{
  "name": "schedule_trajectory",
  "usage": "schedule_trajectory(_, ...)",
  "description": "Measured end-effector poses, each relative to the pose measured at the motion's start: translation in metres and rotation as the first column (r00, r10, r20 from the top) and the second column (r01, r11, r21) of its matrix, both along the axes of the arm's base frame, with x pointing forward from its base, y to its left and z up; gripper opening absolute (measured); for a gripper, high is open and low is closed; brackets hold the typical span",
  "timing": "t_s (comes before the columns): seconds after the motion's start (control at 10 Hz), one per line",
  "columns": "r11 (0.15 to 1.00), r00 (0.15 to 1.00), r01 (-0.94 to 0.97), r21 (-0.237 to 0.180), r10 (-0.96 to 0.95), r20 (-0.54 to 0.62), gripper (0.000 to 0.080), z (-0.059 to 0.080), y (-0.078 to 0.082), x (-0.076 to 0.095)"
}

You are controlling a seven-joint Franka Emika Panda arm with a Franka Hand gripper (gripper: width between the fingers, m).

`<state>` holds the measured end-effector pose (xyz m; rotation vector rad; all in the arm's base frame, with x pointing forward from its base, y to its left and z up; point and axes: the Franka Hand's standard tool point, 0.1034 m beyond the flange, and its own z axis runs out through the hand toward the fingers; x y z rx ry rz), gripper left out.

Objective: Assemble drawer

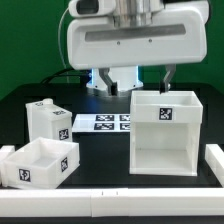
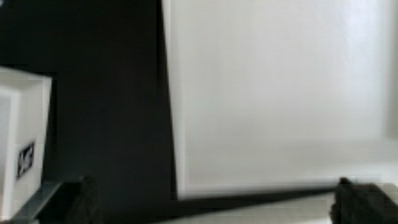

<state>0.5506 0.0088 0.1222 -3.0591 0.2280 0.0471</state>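
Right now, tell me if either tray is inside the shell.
No: the nearer tray and the farther tray sit on the table at the exterior view's left, apart from the shell.

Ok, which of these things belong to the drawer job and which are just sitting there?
For the job:
large shell
back tray
front open tray
gripper, open above the shell

Just lying about:
marker board
white rails
black table
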Motion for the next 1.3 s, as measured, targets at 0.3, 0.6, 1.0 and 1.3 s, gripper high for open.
schedule_trajectory(0.3,1.000,1.000,0.001,-0.001,-0.001,0.007,0.0533,-0.0067,-0.0003,-0.0011)
schedule_trajectory(0.6,1.000,1.000,0.001,-0.001,-0.001,0.006,0.0196,-0.0072,-0.0003,-0.0013)
schedule_trajectory(1.0,0.999,0.999,0.045,-0.002,-0.045,0.001,0.0029,-0.0064,-0.0014,-0.0017)
schedule_trajectory(1.3,0.908,0.908,0.419,0.012,-0.419,-0.018,0.0029,-0.0043,-0.0007,-0.0044)
